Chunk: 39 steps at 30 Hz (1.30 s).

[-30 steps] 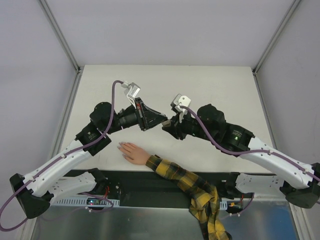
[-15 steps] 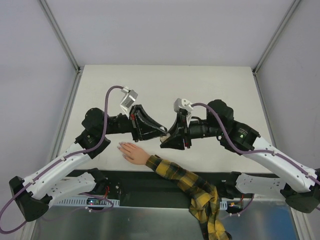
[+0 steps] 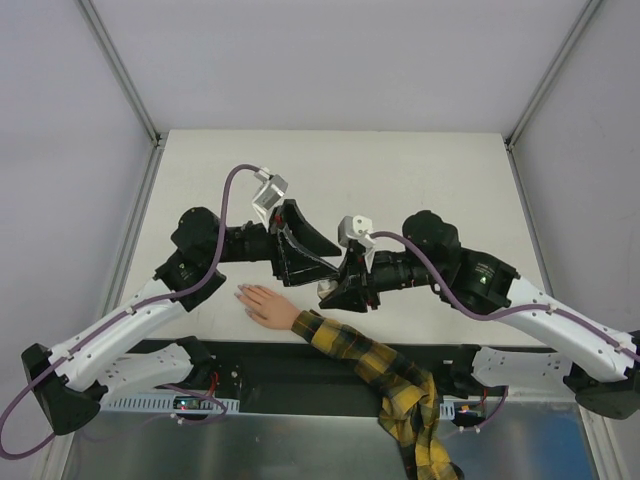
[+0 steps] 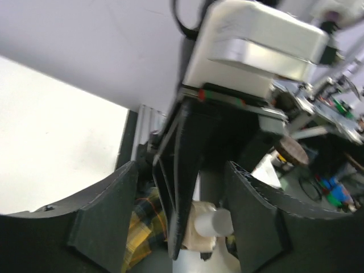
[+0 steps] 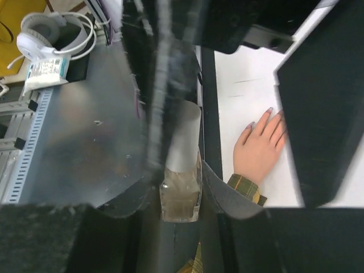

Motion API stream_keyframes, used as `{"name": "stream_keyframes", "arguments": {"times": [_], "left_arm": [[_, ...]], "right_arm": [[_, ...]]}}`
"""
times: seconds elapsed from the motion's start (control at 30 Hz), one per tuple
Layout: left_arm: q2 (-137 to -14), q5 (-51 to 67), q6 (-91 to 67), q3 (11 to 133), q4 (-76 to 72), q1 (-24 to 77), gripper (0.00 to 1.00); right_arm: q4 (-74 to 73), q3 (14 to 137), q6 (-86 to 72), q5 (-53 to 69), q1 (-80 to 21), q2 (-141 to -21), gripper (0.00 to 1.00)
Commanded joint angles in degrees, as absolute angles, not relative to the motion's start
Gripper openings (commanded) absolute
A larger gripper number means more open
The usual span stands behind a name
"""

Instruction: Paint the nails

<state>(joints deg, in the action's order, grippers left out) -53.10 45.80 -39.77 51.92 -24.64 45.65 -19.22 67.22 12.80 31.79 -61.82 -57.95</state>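
The small hand (image 3: 265, 304) lies flat on the white counter (image 3: 400, 170), near its front edge. The fingers point to the left. A yellow and black sleeve (image 3: 370, 362) runs from the wrist, back over the front edge. The nails (image 5: 269, 110) are tiny and pale, at the tips of the fingers. They show best in the right wrist view, where they look bare.

Both arms reach in and meet just behind the hand. The right end effector (image 3: 332, 290) is closed on a little clear bottle (image 5: 181, 196) with a white cap (image 4: 215, 222). The bottle sits tight between its two dark fingers. In the top view it is near the wrist, just beside the hand. It is held well above the counter.

The left end effector (image 3: 326, 262) is open. Its two fingers (image 4: 108, 219) stand wide apart. In the left wrist view the cap and the tip of the right end effector sit between them. The left fingers do not touch the cap.
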Motion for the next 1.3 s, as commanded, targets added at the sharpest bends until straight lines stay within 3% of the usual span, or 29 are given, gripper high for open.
{"name": "stream_keyframes", "arguments": {"times": [0.0,0.63,0.87,1.2,1.27], "left_arm": [[-51.0,36.8,-34.3,54.6,-14.5,44.9,0.64],[-46.7,28.0,-29.0,54.4,-7.8,44.8,0.61],[-45.7,27.1,-26.4,55.0,-4.0,44.9,0.46],[-47.3,27.2,-25.8,55.4,-1.8,44.8,0.42],[-47.5,27.2,-25.8,55.5,-1.8,44.8,0.28]], "right_arm": [[-19.2,69.0,16.8,26.7,-62.9,-58.6,0.00],[-20.9,70.1,15.4,12.6,-63.0,-60.6,0.00],[-21.7,70.9,15.2,10.1,-63.1,-61.7,0.00],[-21.4,71.5,15.2,9.8,-63.0,-61.3,0.00],[-21.4,71.4,15.2,9.8,-63.0,-61.4,0.00]]}}
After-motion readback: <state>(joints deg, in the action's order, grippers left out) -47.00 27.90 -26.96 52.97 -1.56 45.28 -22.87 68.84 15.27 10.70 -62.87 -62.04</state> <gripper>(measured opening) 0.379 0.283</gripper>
